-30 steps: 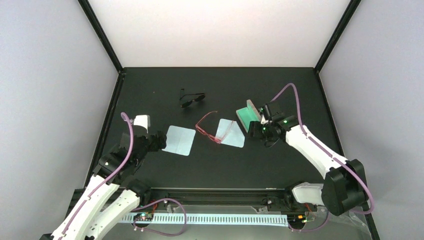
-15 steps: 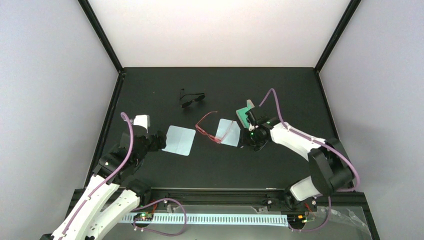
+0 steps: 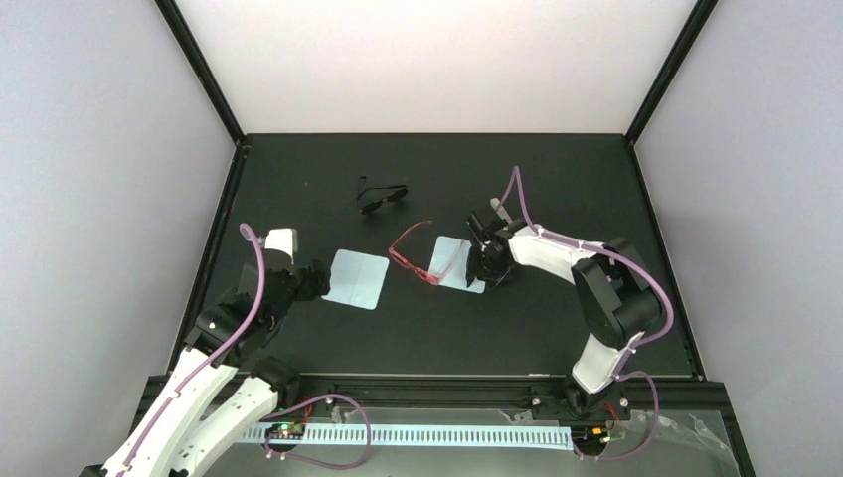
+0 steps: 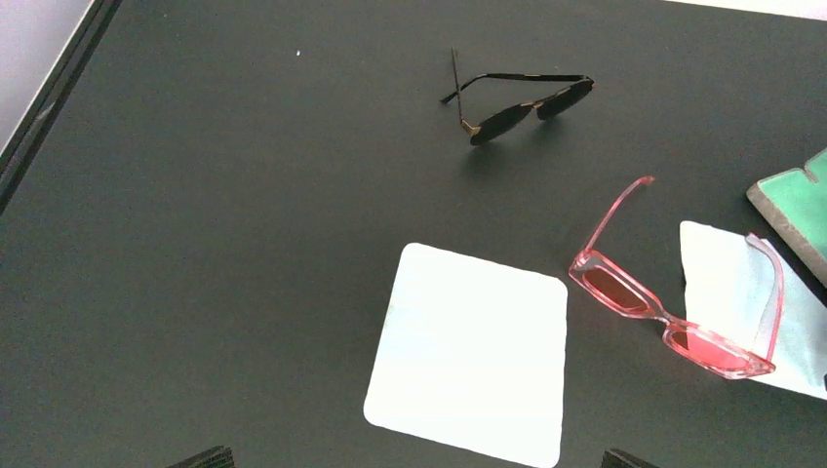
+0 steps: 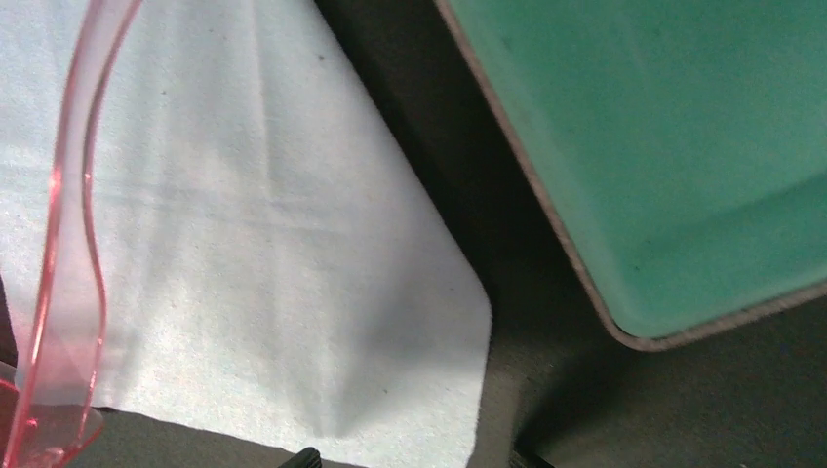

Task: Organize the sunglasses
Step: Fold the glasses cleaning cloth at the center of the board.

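Left fingers [image 4: 207, 456] stand spread wide, grasping nothing, high over the counter [image 4: 195, 244] at the near edge of a white cloth [image 4: 473, 351]. Right fingers [image 5: 307, 459] hang over the corner of a pale blue cloth [image 5: 273, 244], just beside a green-lined case [image 5: 683, 146]; they are open and hold nothing. We see the sunglasses [image 4: 673, 322] lying unfolded on the counter between the two cloths, one arm resting on the blue cloth. A black pair [image 4: 517, 107] lies farther back.
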### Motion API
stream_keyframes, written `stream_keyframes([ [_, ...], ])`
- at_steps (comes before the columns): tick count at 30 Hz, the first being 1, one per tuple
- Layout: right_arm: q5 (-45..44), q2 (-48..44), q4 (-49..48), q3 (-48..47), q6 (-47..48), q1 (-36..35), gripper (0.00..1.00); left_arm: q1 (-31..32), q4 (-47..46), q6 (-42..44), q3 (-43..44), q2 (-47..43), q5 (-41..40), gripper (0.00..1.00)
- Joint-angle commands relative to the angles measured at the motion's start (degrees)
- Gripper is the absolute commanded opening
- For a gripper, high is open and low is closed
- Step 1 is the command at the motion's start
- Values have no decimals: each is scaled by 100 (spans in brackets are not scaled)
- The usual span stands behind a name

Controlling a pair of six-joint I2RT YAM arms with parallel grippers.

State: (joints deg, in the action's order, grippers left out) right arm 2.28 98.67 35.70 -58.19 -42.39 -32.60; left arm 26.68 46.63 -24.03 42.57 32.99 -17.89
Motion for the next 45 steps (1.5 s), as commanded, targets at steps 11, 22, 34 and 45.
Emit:
stream_keyframes([
  [11, -342, 720, 191, -518, -40, -232, 30, -263, -119, 64, 6, -142, 29, 99],
  [22, -497, 849, 438, -650, 7, -229, 1, -365, -152, 70, -6, -187, 76, 99],
  [34, -278, 322, 544, -320, 354, -229, 1, -426, -161, 78, -5, -155, 95, 99],
  [45, -133, -287, 521, 326, 490, -230, 1, -429, -170, 86, -12, -149, 106, 99],
])
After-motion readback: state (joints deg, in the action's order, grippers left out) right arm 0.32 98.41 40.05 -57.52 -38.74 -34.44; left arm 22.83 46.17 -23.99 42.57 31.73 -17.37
